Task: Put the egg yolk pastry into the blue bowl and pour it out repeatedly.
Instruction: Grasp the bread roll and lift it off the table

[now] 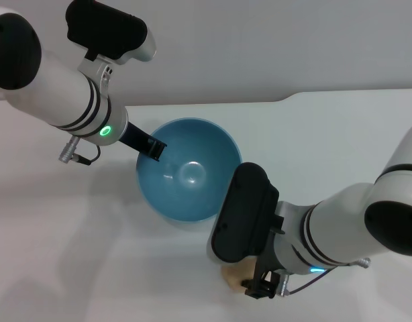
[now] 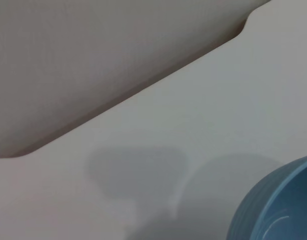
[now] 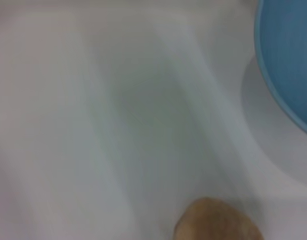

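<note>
No writing, brand or label can be read on anything in view. The glossy, deep, round blue bowl [image 1: 189, 171] stands empty on the plain white desk [image 1: 340, 141]. The left claw [image 1: 152, 149] is shut at the bowl's rim at the robot's left side, its dark fingers reaching inside the wall. The small, matte, tan-beige egg yolk pastry [image 1: 237, 274] lies on the desk just in front of the bowl, mostly hidden in the head view under the right arm's black wrist housing. The right claw [image 1: 263, 287] is down beside the pastry; whether its fingers are apart or together cannot be told. In the right wrist view the pastry [image 3: 218, 220] is cut off by the frame edge.
</note>
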`<state>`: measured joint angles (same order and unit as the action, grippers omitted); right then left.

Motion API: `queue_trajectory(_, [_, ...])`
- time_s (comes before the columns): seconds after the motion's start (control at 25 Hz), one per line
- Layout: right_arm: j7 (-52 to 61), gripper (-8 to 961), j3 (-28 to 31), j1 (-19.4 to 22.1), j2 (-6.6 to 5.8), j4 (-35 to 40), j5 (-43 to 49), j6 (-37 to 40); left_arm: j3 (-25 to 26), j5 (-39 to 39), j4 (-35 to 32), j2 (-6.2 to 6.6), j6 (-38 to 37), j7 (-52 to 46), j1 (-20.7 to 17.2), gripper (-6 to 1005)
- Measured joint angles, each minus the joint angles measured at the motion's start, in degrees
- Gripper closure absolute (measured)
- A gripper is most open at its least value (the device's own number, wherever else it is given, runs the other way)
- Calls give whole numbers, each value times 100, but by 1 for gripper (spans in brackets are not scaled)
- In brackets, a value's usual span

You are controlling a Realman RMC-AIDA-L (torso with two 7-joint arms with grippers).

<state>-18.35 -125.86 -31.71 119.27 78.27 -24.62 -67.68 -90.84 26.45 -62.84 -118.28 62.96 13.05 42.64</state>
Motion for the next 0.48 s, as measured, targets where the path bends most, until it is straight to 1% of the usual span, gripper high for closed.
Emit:
queue_trajectory(0.28, [-18, 515, 58, -18, -6, -38, 0, 0, -4, 0, 0, -2, -7, -3, 23, 989])
queue_trajectory(0.48, [9, 553, 99, 3, -16, 130, 0, -75, -4, 0, 0, -2, -16, -4, 51, 989])
